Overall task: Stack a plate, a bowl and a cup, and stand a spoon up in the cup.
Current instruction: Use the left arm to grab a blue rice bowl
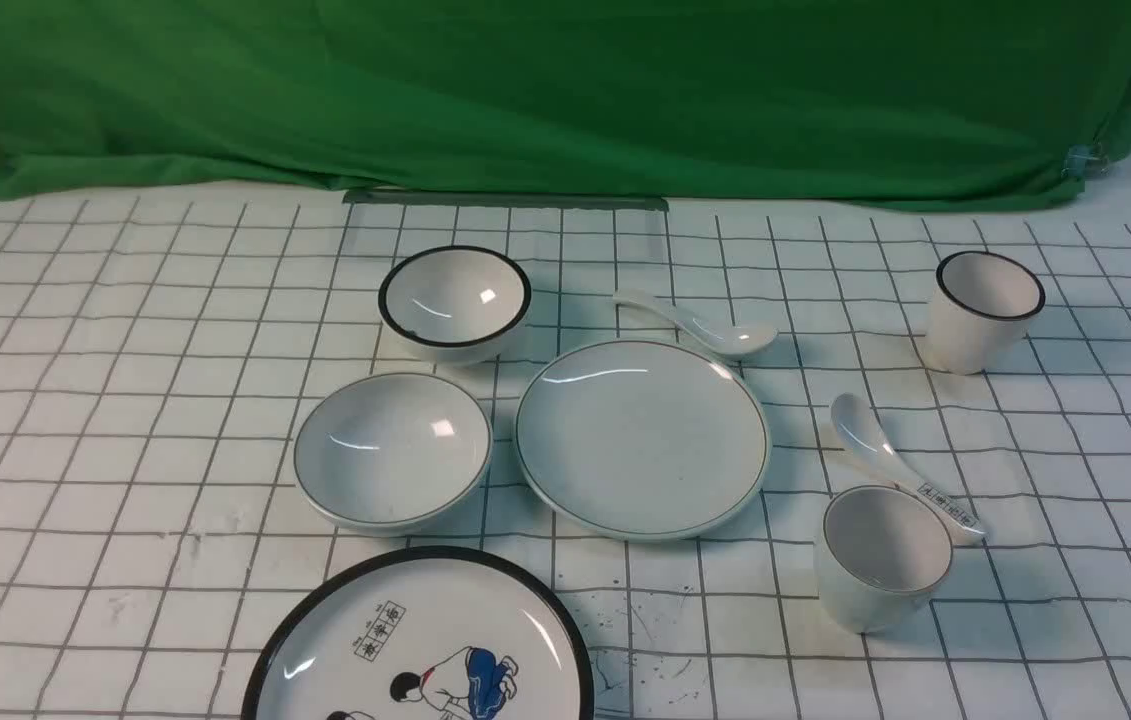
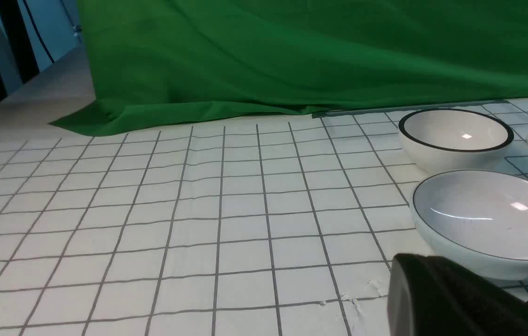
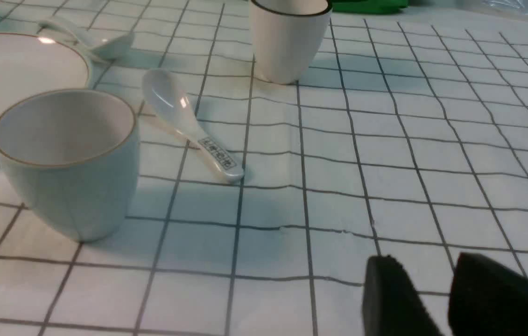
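The plate (image 1: 640,435) lies flat mid-table, with the bowl (image 1: 392,450) just to its left. The cup (image 1: 885,555) stands upright at the front right. Behind the plate lies the plain spoon (image 1: 695,322). In the left wrist view my left gripper (image 2: 404,268) is shut and empty, high over the cloth beside the bowl (image 2: 488,219). In the right wrist view my right gripper (image 3: 425,268) is open with only cloth between its fingers, well clear of the cup (image 3: 65,158). The plate (image 3: 11,79) and the plain spoon (image 3: 91,39) lie beyond the cup.
A black-rimmed bowl (image 1: 455,300) sits behind the bowl. A black-rimmed cup (image 1: 985,310) stands at the back right. A spoon with printed characters (image 1: 900,465) lies next to the cup. A cartoon plate (image 1: 420,640) is at the front edge. Green cloth (image 1: 565,100) hangs behind.
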Robot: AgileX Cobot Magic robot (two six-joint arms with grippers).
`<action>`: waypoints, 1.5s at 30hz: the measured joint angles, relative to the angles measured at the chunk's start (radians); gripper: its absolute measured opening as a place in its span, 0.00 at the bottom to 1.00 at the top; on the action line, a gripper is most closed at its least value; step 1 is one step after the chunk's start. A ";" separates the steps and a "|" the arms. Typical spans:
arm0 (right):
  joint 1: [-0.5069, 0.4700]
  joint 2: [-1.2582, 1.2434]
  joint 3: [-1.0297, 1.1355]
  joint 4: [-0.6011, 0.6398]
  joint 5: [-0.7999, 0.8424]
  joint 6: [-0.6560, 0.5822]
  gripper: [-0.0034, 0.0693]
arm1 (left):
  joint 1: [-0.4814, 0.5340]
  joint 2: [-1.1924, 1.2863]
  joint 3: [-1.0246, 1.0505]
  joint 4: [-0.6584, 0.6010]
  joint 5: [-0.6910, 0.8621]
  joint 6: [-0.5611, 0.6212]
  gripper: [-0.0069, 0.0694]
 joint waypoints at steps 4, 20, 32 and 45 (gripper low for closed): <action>0.000 0.000 0.000 0.000 0.000 0.000 0.37 | 0.000 0.000 0.000 0.000 0.000 0.000 0.10; 0.000 0.000 0.000 0.000 0.000 0.000 0.37 | 0.000 0.000 0.000 -0.332 -0.280 -0.173 0.10; 0.000 0.000 0.000 0.213 -0.270 0.345 0.37 | 0.000 0.040 -0.133 -0.278 -0.670 -0.617 0.10; 0.002 0.000 0.000 0.260 -0.477 0.531 0.37 | 0.000 0.916 -0.953 -0.145 0.624 -0.240 0.10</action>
